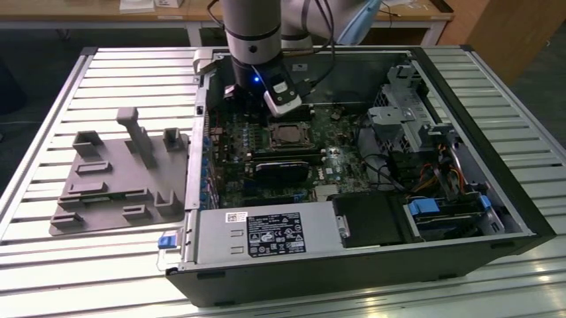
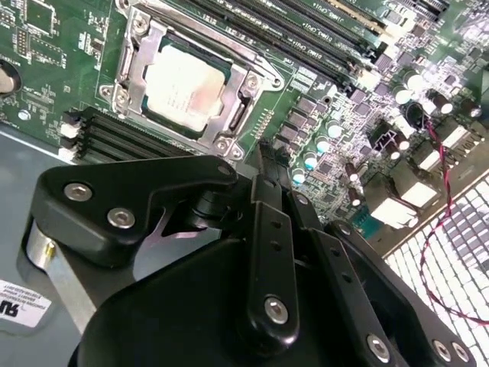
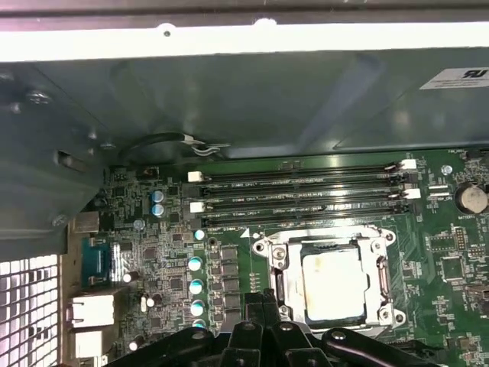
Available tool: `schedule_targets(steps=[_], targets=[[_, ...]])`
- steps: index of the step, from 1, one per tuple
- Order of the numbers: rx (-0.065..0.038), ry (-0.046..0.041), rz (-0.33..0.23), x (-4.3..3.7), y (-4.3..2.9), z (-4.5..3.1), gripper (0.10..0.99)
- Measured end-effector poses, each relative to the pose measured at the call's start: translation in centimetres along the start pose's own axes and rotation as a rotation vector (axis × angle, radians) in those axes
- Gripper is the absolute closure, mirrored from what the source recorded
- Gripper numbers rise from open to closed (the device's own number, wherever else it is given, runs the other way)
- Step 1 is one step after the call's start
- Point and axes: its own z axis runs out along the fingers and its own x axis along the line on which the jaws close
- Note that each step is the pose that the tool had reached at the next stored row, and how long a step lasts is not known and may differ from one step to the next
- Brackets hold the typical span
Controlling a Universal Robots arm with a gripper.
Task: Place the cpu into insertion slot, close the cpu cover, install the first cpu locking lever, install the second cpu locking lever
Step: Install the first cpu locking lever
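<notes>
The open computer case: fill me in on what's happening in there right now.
A single robot arm reaches into the computer case, its gripper hovering over the green motherboard close to the insertion slot. The fingers look closed together and hold nothing. The cpu already sits in the slot, and the cpu cover lies flat around it. Whether the locking levers are latched cannot be told.

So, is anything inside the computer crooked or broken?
Nothing stands out. In the first wrist view the cpu sits flat and square in the insertion slot, the cpu cover lies level around it, and the gripper near it holds nothing.
</notes>
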Motion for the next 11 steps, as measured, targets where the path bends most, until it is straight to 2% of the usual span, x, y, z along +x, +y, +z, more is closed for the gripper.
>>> schedule_targets(steps=[7, 11], targets=[[0.0, 0.0, 0.0, -0.08, 0.2, -1.24, 0.984], [0.0, -0.0012, 0.0, -0.07, 0.26, -1.44, 0.984]])
